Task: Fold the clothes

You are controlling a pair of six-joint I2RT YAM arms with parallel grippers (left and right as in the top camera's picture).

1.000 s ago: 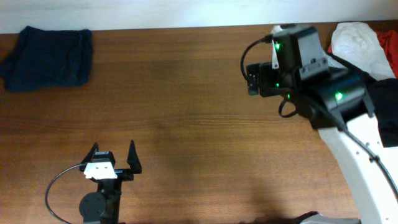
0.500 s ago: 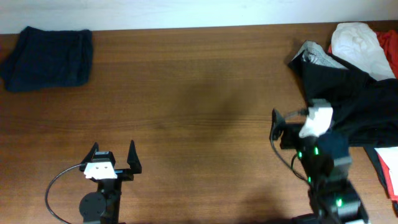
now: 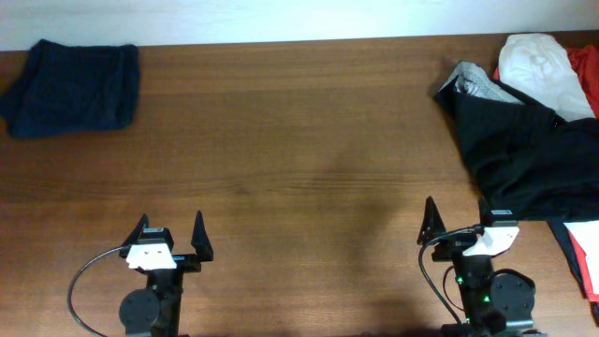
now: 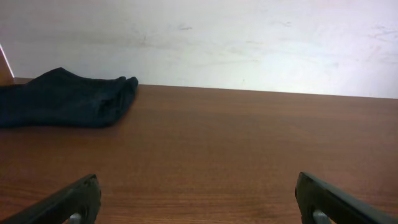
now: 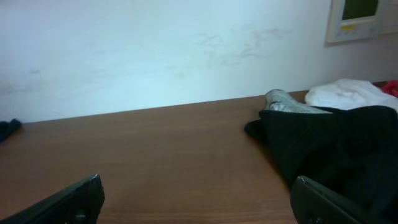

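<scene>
A folded dark navy garment [image 3: 73, 86] lies at the table's far left corner; it also shows in the left wrist view [image 4: 62, 98]. A black garment with grey inside [image 3: 524, 150] is heaped at the right, also in the right wrist view [image 5: 329, 146]. Behind it lie a white garment [image 3: 538, 61] and a red one [image 3: 586, 70]. My left gripper [image 3: 169, 229] is open and empty near the front left. My right gripper [image 3: 456, 220] is open and empty near the front right, just left of the black garment's edge.
The brown wooden table [image 3: 299, 140] stretches between the navy garment and the pile. A white wall [image 4: 205, 37] stands behind the table's far edge. A red-and-white cloth [image 3: 582, 248] shows at the right edge.
My right arm has pulled back from over the pile at the far right to the front edge, leaving the black garment lying on the table. The left arm has not moved.
</scene>
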